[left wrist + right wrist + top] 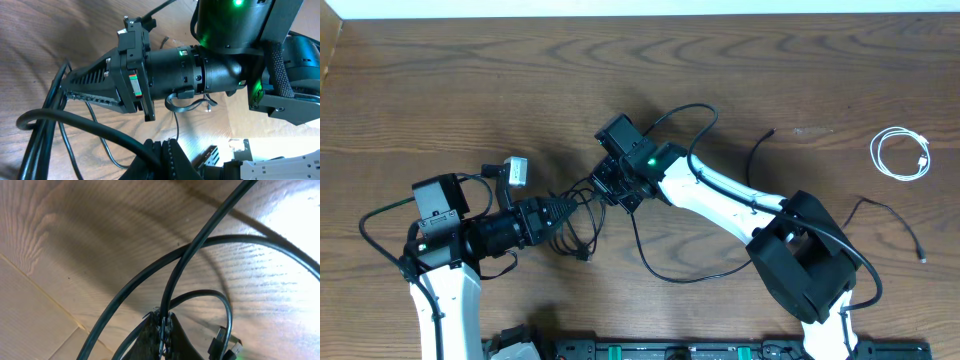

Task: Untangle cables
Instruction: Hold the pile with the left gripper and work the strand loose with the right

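Observation:
A tangle of thin black cables hangs above the table between my two grippers. My left gripper points right and is shut on a black cable that curves in from the left. From the right, my right gripper meets the tangle. In the right wrist view it is shut on a black cable that rises to the upper right. A plug end hangs beside those fingers. The white cable lies coiled at the far right, apart from both grippers.
A long black strand loops along the table under the right arm. Two separate black cables lie to the right, one behind the arm and one below the white coil. A rail runs along the front edge.

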Robot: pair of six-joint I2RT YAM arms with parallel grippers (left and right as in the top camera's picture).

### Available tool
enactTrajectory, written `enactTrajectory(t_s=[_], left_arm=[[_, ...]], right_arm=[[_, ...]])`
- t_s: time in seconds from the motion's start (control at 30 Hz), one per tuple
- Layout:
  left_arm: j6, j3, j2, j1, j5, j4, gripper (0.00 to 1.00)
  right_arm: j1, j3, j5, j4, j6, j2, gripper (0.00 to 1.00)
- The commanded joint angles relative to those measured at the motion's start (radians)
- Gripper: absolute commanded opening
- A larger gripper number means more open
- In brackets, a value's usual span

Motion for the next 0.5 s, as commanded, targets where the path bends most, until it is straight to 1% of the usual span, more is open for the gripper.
enactTrajectory(t_s=[0.0,0.13,0.17,0.23,0.27,0.33,0.4,0.47], left_arm=[[0.024,-0.006,0.001,0.002,0.02,0.001,0.08],[0.024,-0.006,0.001,0.002,0.02,0.001,0.08],[0.024,-0.006,0.001,0.002,0.016,0.001,0.08],[0.018,-0.006,0.001,0.002,-0.009,-0.001,0.17],[0.013,-0.006,0.001,0.002,-0.026,-0.002,0.32],[0.002,-0.006,0.001,0.002,-0.065,-0.004,0.56],[-0.016,-0.006,0.001,0.002,-0.113,-0.003,0.71],[-0.025,-0.006,0.001,0.002,-0.156,-0.003,0.75]], right_arm=[[-0.011,-0.005,0.041,-0.011,-0.084,0.001,0.01],[-0.027,-0.005,0.036,-0.038,-0.089,0.001,0.01],[-0.033,-0.005,0.025,-0.044,-0.116,-0.002,0.01],[-0.045,-0.005,0.023,-0.05,-0.212,-0.015,0.01],[-0.053,-0.005,0.032,-0.053,-0.27,-0.028,0.01],[-0.064,-0.005,0.072,-0.068,-0.35,-0.064,0.01],[-0.078,-0.005,0.113,-0.095,-0.405,-0.113,0.01],[-0.091,-0.005,0.147,-0.118,-0.467,-0.167,0.01]])
